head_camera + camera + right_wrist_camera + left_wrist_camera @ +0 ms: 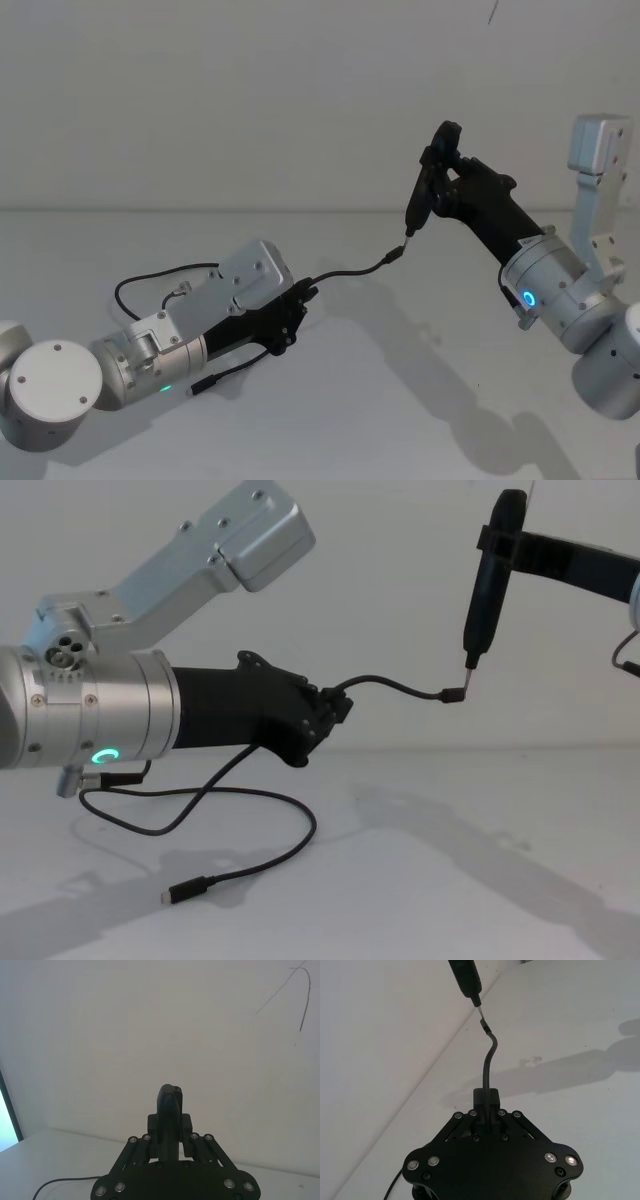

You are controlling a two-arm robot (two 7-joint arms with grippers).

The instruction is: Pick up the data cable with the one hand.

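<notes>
**Data cable gripped near one plug — lift and keep clear of the tool tip**

Item 1, left claw (335, 708): sits at about 8 o'clock in the head view, raised off the tabletop (400, 400). Fingers pressed together on the data cable (225, 780) a little behind its leading end; the left wrist view shows the cord emerging straight from between them. Advice, as judgement: hold the pinch firm and raise the arm slowly, so the slack follows without snagging.

Item 2, data cable: from the claw, a short stiff length arcs toward 2 o'clock, ending in a small plug (450, 694) held in the air. The longer remainder droops behind the claw, loops on the tabletop, and ends in the second plug (187, 891) lying flat.

Item 3, right claw (440, 165): at about 2 o'clock, raised, pinching a slim black stick tool (487, 580). Its metal tip is touching or just beside the airborne plug; which, cannot be told. Avoid tugging against it.
</notes>
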